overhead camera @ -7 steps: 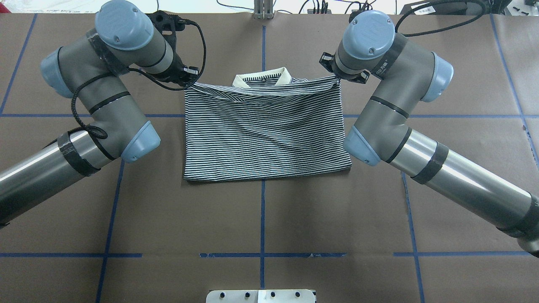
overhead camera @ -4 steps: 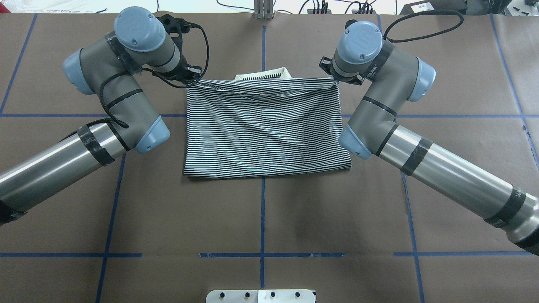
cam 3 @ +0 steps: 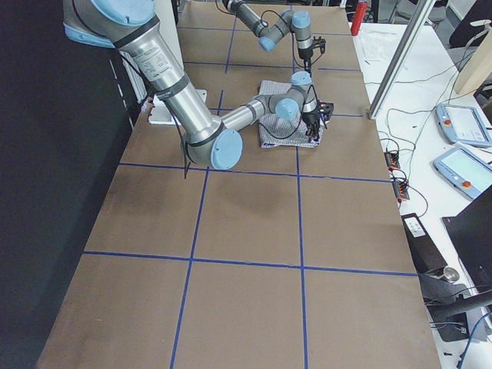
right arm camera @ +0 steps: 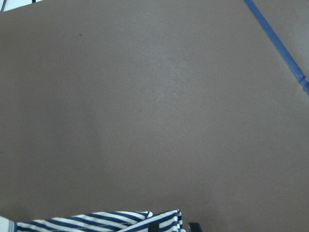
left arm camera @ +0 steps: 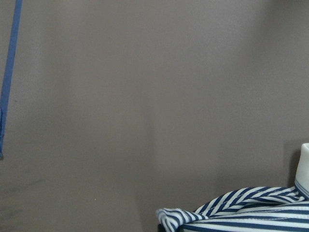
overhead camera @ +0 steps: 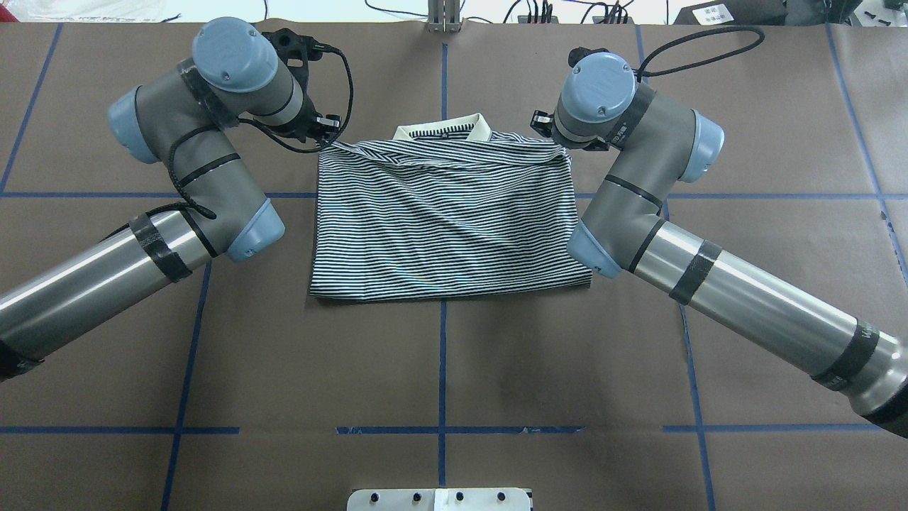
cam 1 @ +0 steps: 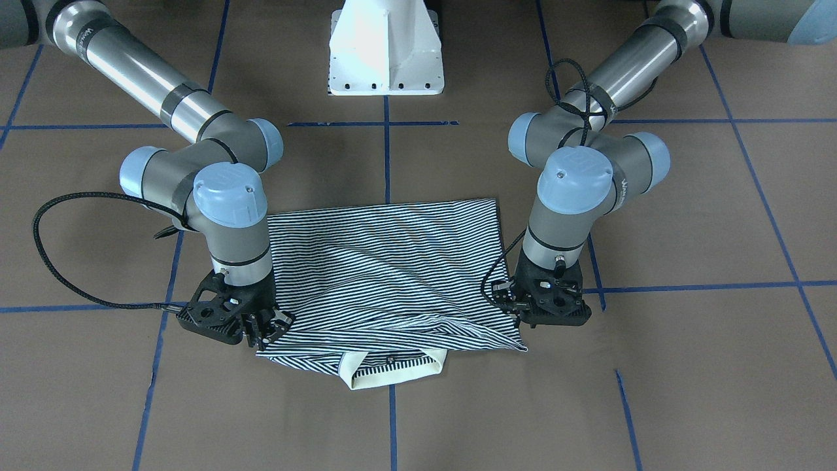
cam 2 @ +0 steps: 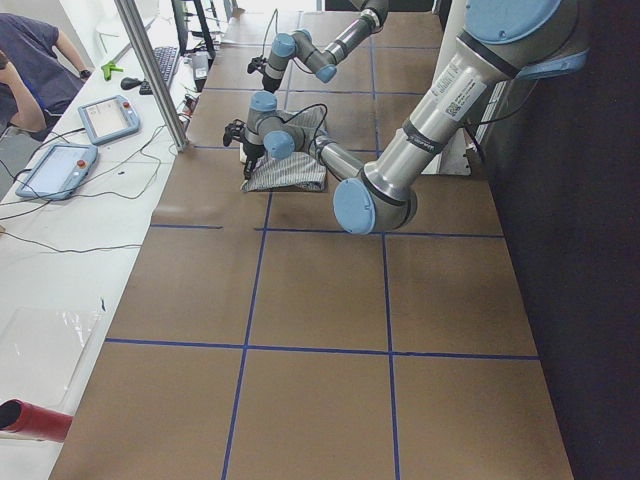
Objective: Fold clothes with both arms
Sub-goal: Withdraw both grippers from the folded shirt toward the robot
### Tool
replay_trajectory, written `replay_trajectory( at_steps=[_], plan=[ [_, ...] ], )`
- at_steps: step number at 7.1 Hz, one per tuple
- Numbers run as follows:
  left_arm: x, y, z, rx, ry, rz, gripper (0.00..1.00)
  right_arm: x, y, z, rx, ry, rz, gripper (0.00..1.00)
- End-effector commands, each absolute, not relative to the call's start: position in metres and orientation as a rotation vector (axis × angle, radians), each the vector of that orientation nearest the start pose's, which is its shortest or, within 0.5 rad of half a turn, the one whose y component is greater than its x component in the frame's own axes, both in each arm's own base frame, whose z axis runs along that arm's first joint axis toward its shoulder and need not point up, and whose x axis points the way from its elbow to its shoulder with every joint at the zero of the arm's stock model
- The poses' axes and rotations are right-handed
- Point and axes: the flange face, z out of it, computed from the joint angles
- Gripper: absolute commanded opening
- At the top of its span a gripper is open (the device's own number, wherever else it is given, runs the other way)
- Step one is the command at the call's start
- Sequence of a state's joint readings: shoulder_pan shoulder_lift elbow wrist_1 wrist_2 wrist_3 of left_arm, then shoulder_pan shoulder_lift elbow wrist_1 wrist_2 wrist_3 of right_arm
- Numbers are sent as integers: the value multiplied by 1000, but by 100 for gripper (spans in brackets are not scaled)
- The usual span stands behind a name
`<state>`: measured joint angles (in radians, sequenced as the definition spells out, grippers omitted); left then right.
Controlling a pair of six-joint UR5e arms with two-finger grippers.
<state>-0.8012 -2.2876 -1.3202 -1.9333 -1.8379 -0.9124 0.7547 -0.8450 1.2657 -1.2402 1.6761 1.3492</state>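
Note:
The navy-and-white striped polo shirt (overhead camera: pixel 447 220) lies folded on the brown table, its cream collar (overhead camera: pixel 443 131) peeking out at the far edge. My left gripper (overhead camera: pixel 328 135) sits low at the folded layer's far left corner, just opening on the fabric. My right gripper (overhead camera: pixel 558 138) is at the far right corner, likewise just opening on it. In the front-facing view the left gripper (cam 1: pixel 521 315) and right gripper (cam 1: pixel 268 327) flank the shirt (cam 1: pixel 386 275) just behind the collar (cam 1: pixel 392 374). Both wrist views show a bunched striped corner (left arm camera: pixel 231 215) (right arm camera: pixel 106 221) at the bottom edge.
The white pedestal base (cam 1: pixel 386 46) stands at the robot's side of the table. Blue tape lines (overhead camera: pixel 443 369) grid the brown surface. A metal post (cam 2: pixel 150 70) rises at the table's far edge. In the exterior left view, a person (cam 2: pixel 30 55) and tablets (cam 2: pixel 60 165) are on a side bench.
Both grippers have carried the folded layer's edge toward the collar and lowered it. The fabric now lies flatter and the collar shows again.

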Motion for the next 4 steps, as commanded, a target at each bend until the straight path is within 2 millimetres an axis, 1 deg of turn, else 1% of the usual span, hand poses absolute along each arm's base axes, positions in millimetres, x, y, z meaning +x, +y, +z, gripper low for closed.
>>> replay_trajectory(
  at_steps=[1, 2, 3, 4],
  plan=[
    [434, -586, 294, 398, 831, 17, 100, -448, -630, 312, 290, -765, 331, 100],
    [442, -532, 298, 388, 869, 67, 100, -438, -624, 318, 277, -779, 313, 100],
    [442, -494, 301, 358, 905, 53, 100, -435, -623, 320, 277, -779, 315, 100],
    [459, -460, 304, 290, 935, 4, 99, -435, -623, 321, 279, -776, 316, 100]
  ],
)
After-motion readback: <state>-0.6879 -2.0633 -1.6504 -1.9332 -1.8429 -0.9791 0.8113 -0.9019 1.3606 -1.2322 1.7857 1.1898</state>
